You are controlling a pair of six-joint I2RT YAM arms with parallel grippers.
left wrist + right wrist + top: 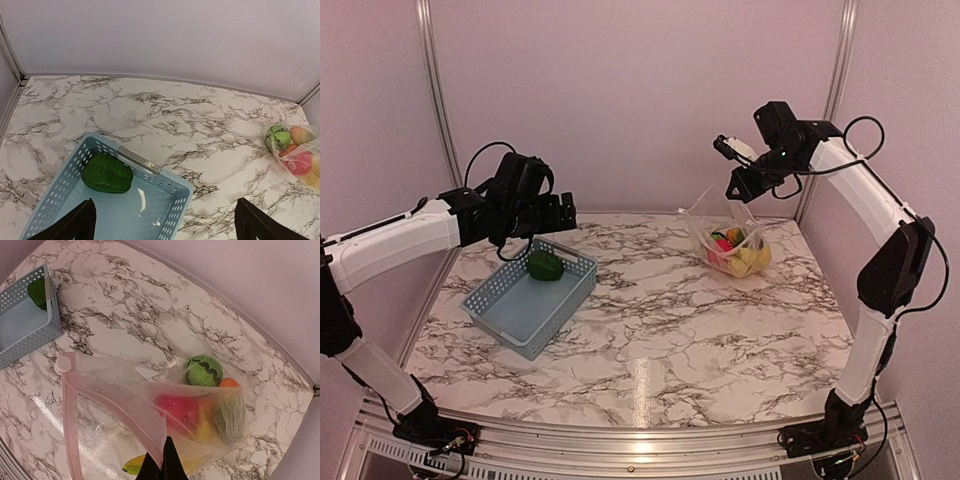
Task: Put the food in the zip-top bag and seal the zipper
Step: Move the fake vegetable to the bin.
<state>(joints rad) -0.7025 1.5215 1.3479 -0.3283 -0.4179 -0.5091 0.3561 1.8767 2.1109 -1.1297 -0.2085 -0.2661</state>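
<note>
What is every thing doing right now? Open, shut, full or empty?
zip-top bag: held up by the right gripper, mouth open.
zipper: unsealed.
fruits: piled inside the bag.
green piece: lying in the basket, not bagged yet.
basket: upright, holds only the green piece.
left gripper: open, empty, above the basket.
right gripper: shut on the bag's edge.

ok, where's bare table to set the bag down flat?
Widest bare marble: the centre, between the basket and the zip-top bag, running to the near edge. Back-right is crowded: the right claw holds the bag with the food there.
</note>
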